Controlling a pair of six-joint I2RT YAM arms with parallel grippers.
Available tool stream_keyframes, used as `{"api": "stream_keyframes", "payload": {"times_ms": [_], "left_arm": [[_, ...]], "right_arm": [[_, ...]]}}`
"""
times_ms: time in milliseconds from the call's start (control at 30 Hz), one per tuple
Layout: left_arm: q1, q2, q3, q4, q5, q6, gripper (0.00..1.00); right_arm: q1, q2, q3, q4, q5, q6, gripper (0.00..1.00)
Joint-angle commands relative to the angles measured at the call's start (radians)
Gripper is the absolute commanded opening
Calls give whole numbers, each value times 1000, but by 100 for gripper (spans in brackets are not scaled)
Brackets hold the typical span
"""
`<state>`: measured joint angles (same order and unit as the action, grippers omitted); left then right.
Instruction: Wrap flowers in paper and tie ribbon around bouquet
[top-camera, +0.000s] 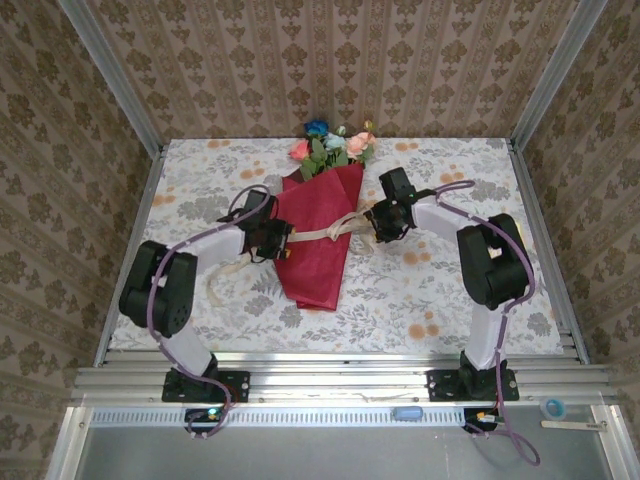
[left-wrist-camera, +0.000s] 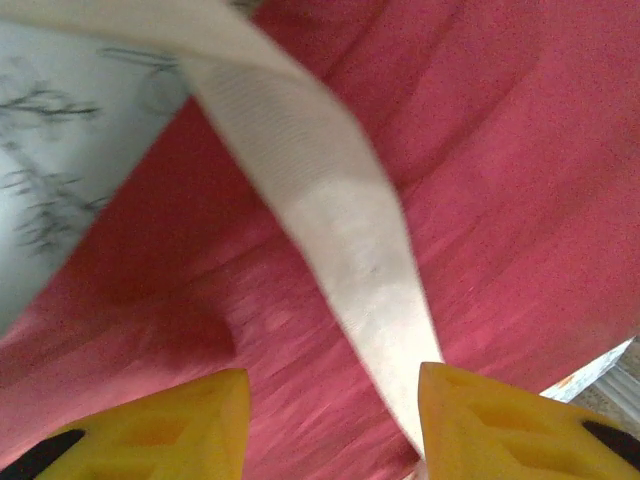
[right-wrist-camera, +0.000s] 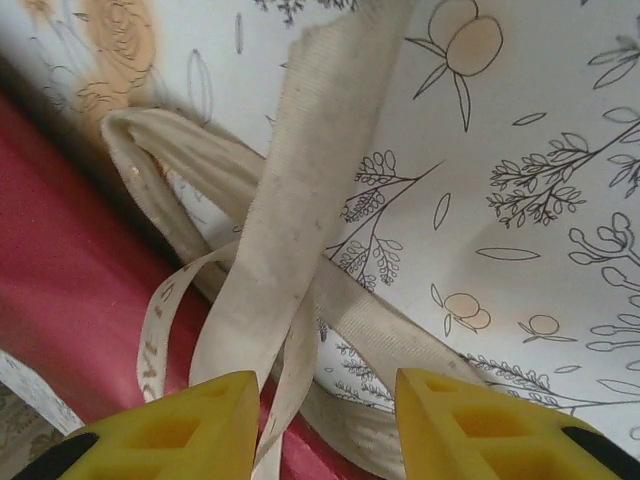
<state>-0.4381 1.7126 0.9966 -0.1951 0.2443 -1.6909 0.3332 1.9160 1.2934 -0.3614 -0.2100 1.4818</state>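
**A:** Surface and room?

**B:** The table has a pale cloth printed with grey and orange flowers (top-camera: 440, 290). Brown damask wallpaper (top-camera: 340, 60) covers three sides.

**A:** Fingers?

**B:** On the left gripper (left-wrist-camera: 333, 385) the yellow fingers (left-wrist-camera: 170, 430) are parted and clamp nothing. The beige woven ribbon (left-wrist-camera: 320, 180) runs down against one fingertip's inner edge. The right gripper (right-wrist-camera: 325, 385) is likewise parted, with loose ribbon strands passing between its fingers, over the cloth just beside the paper.

**A:** Bouquet?

**B:** A long cone of dark red paper (top-camera: 315, 250) lies mid-table between both grippers, its narrow end toward the arm bases. The pink, red and blue flower heads (top-camera: 335, 145) are at the far edge. The ribbon crosses the bouquet's middle.
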Motion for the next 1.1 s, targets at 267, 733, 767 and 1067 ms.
{"api": "stream_keyframes", "payload": {"times_ms": [267,733,767,1067], "left_arm": [[1,128,80,62,52,-75,46],[9,160,60,98,84,-89,11],[9,158,61,97,85,-86,9],[13,120,45,86,75,-69,0]], "right_arm": [[77,19,68,66,-41,44,39],[122,92,170,53,-46,28,37],[128,92,175,51,-46,29,37],[145,124,216,27,-26,20,34]]}}
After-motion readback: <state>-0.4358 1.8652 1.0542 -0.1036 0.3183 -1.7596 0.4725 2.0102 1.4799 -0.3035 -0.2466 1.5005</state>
